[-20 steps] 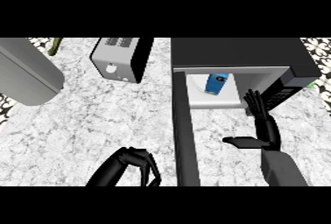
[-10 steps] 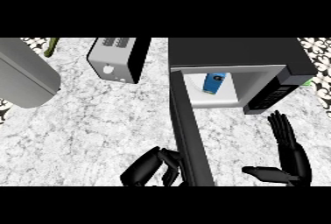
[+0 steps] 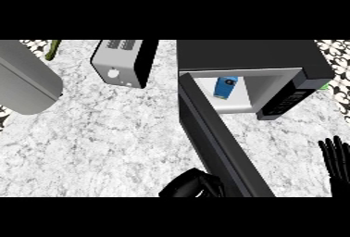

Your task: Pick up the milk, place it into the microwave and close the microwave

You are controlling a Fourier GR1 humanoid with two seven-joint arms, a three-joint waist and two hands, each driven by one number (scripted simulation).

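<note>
left hand point(image 3: 191, 185) curled, empty, beside open door point(image 3: 217, 143) | right hand point(image 3: 335, 158) flat, empty | milk point(image 3: 226, 86) in microwave point(image 3: 253, 53), ahead of both

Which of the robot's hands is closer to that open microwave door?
Left. The left hand sits right beside the microwave door, at its free end; the right hand rests well apart at the view's right edge.

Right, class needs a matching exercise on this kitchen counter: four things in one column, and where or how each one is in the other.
Things: 1 milk; 2 microwave door; 3 toaster; 4 right hand.
States: A swung open; B at the view's right edge, fingers up; C inside the microwave; D on the counter, left of the microwave.
Pairs: 1-C; 2-A; 3-D; 4-B.
</note>
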